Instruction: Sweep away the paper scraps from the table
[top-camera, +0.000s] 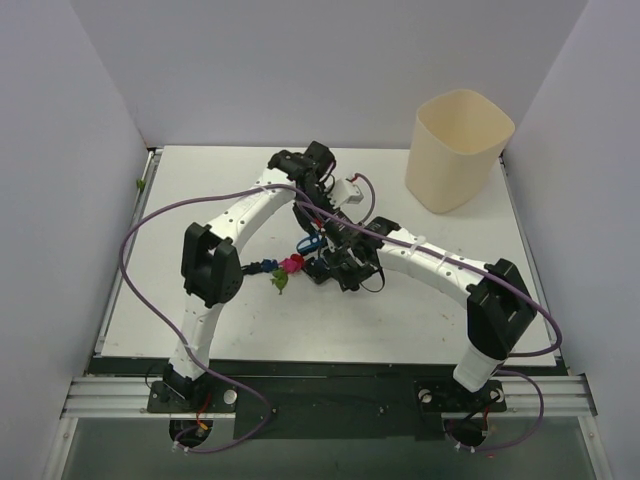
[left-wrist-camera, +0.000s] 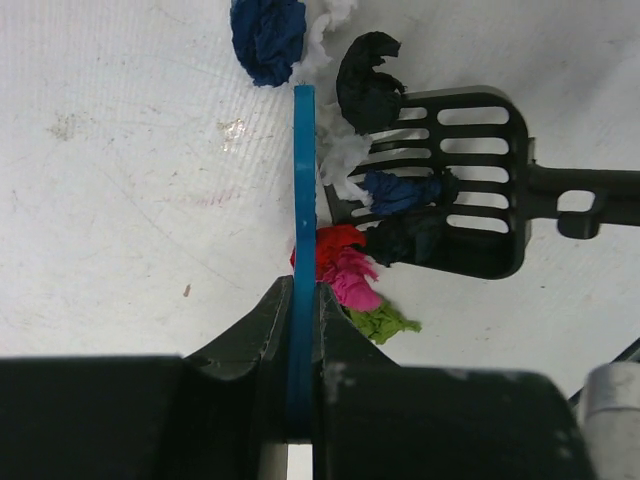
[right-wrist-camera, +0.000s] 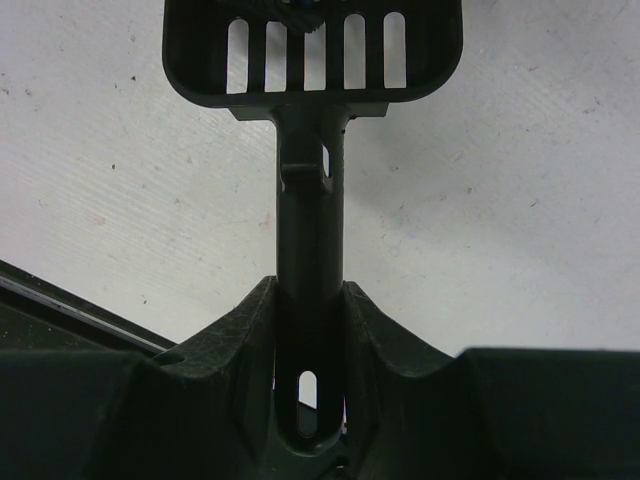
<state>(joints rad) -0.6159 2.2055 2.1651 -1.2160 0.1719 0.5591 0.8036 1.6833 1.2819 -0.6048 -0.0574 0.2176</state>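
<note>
My left claw (left-wrist-camera: 304, 300) was clamped tight on the thin blue plastic hand brush (left-wrist-camera: 303, 170), which showed edge-on down the middle of its wrist view. My right claw (right-wrist-camera: 310, 300) was closed around the handle of the black slotted plastic scoop (right-wrist-camera: 310, 45). The small crumpled paper scraps (left-wrist-camera: 350, 270), in red, pink, green, dark blue, black and white, lay bunched mid-frame on the flat white desk (top-camera: 400, 320), mostly right of the brush. A dark blue one and a black one lay on the scoop's blade. A cream plastic bin (top-camera: 458, 150) stood in the top view's upper right.
</note>
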